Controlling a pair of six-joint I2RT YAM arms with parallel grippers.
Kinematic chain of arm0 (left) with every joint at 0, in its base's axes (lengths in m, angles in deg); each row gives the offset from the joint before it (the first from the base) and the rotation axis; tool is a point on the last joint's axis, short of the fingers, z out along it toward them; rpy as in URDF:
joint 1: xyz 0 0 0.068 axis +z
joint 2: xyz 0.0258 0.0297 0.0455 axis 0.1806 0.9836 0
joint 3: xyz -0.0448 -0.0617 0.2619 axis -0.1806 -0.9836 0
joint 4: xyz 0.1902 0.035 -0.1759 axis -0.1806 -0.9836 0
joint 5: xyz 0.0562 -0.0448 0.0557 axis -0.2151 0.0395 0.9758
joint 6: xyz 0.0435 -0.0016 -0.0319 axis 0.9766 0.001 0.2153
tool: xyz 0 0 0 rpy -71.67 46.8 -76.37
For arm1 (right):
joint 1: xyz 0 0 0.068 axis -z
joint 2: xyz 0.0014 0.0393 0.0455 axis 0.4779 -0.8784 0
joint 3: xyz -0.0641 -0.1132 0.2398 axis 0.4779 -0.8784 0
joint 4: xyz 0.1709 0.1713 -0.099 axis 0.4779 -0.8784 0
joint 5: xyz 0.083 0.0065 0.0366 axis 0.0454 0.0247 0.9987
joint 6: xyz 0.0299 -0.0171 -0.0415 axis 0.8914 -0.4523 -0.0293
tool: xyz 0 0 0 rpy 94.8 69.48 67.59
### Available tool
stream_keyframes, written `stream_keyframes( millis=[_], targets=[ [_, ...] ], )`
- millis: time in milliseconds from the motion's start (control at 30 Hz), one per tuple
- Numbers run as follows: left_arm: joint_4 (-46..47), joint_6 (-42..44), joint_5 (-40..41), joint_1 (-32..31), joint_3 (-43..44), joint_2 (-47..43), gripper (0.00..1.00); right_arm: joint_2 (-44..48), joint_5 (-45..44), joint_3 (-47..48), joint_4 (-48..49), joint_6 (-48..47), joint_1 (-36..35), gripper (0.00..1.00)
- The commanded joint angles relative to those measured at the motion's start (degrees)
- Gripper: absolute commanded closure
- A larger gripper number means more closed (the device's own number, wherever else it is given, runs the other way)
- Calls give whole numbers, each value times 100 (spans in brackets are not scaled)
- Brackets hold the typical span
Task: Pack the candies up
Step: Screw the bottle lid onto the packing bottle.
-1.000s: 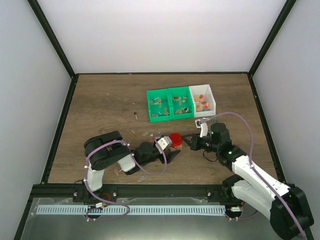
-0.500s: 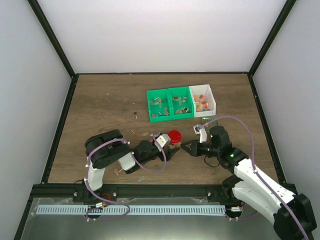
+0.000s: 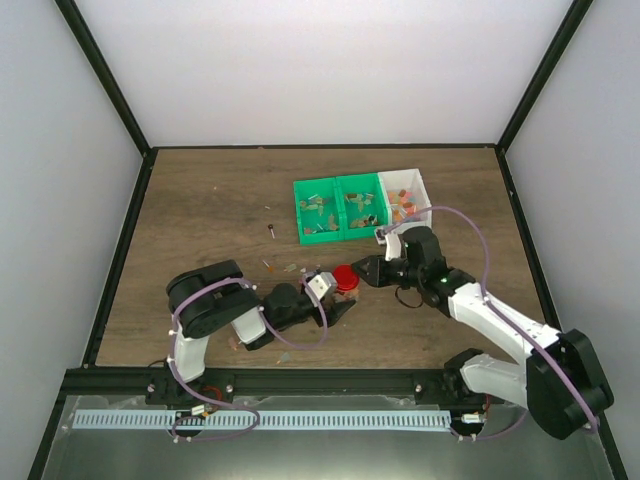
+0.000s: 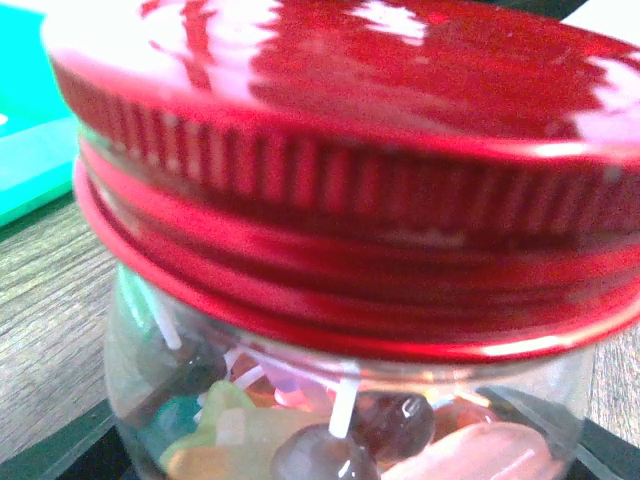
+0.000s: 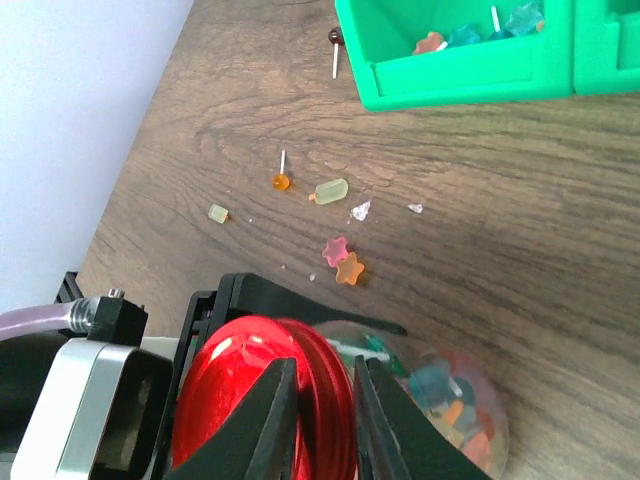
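A clear jar (image 5: 440, 395) with a round red lid (image 3: 346, 277) holds mixed candies (image 4: 300, 440). In the right wrist view the lid (image 5: 240, 400) points left, so the jar looks tilted. My left gripper (image 3: 342, 298) is shut on the jar's body, and its dark fingers (image 4: 55, 455) show at the bottom corners. My right gripper (image 3: 364, 272) is at the lid's right side. Its narrowly spaced jaws (image 5: 325, 365) straddle the lid's ribbed rim. Loose candies lie on the table: a pink star (image 5: 338, 247), an orange star (image 5: 350, 268) and a green sweet (image 5: 331, 189).
Two green bins (image 3: 340, 208) and a white bin (image 3: 405, 200) with candies stand behind the jar. A green bin's front wall (image 5: 460, 80) fills the top of the right wrist view. A few candies (image 3: 271, 231) lie scattered left of the bins. The enclosure walls surround the table.
My right gripper has moved forward and left, from beside the jar onto the lid's rim. The jar and my left gripper have barely shifted.
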Motion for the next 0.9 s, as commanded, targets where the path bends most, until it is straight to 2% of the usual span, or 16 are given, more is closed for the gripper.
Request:
stream_keyframes(
  millis=[0, 200, 467, 867],
  targets=[
    [-1091, -51, -297, -12, -180, 125, 27, -256, 53, 302, 306, -277, -12, 82],
    [-1009, -101, -312, -13, -176, 199, 28, -329, 162, 230, 333, -252, -52, 87],
    [-1095, -321, -59, 1, -29, 302, 29, -72, 579, -253, 301, 55, -139, 99],
    [-1616, -517, 136, 124, 377, 429, 31, 1121, 761, -1061, -202, 361, -237, 99]
  ],
)
